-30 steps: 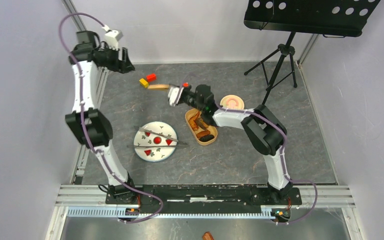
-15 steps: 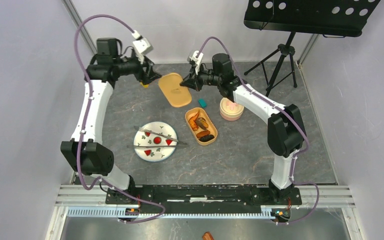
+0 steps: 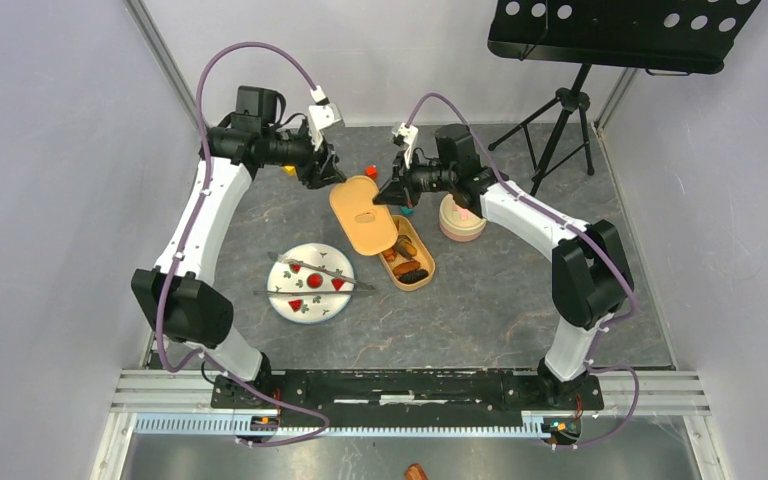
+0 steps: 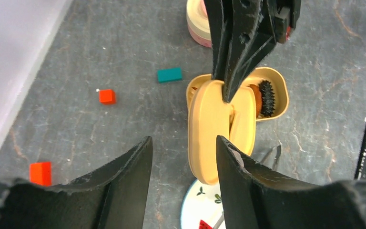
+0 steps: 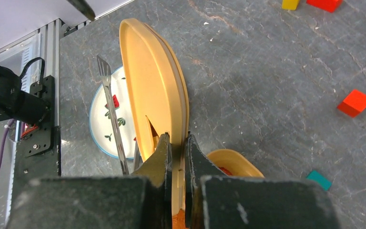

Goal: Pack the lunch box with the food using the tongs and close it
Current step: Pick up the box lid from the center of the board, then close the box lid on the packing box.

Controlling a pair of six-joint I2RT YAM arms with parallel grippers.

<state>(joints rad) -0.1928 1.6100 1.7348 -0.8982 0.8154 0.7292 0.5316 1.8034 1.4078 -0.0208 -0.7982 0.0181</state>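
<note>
Right gripper [image 5: 176, 142] is shut hard on the rim of the tan lid [image 3: 362, 215], carrying it tilted in the air. Half a second ago that lid hung clear of the lunch box [image 3: 429, 272], out at its 11 o'clock. Now, from above, its near end covers the box's 10 o'clock corner. A full second back the same gripper was about as high as now, with the lid edge-on.

The left gripper [image 4: 182, 145] has swung in from the far-left corner and sits at the lid's 11 o'clock end, jaws apart, nothing pinched. In its own camera the lid's end runs just behind one finger, and I can't tell whether they touch.

Inside the box are orange-brown fried chunks [image 4: 255, 95] and a dark ridged piece [image 4: 267, 98], same as before. At the box's 9 o'clock the plate [image 3: 295, 305] hasn't budged. The tongs [image 3: 328, 271] lie across it untouched, with red wedges [image 3: 315, 282] beside them. A round pink tub [image 3: 463, 222] sits at the box's 2 o'clock.

The teal cube [image 4: 169, 74] was in the open from above half a second ago and is now nearly hidden behind the right gripper. In the left wrist view a red cube [image 4: 107, 96] lies at its 8 o'clock.
</note>
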